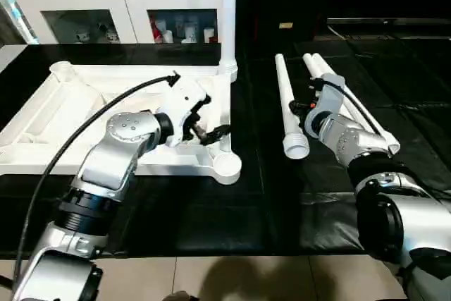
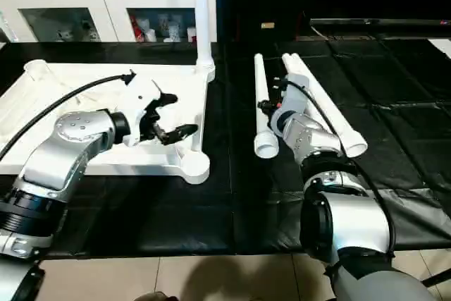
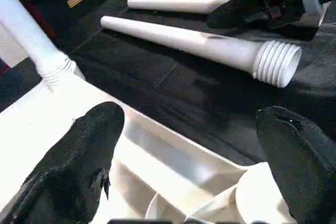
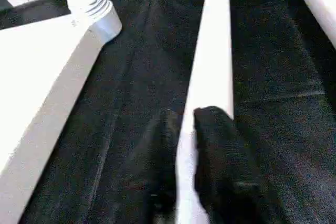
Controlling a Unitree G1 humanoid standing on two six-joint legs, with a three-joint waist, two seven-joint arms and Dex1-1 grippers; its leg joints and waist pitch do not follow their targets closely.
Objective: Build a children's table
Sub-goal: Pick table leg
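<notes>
My left claw (image 1: 211,126) hangs spread wide over the upturned tabletop (image 1: 42,114). My right claw (image 4: 181,145) pinches a loose leg (image 1: 289,107) lying on the bench (image 1: 268,202).

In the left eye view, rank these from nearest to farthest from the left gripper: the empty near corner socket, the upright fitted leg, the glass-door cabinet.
1. Near corner socket, just beside the left gripper.
2. Upright leg, at the tabletop's far corner.
3. Cabinet, behind the table.
</notes>
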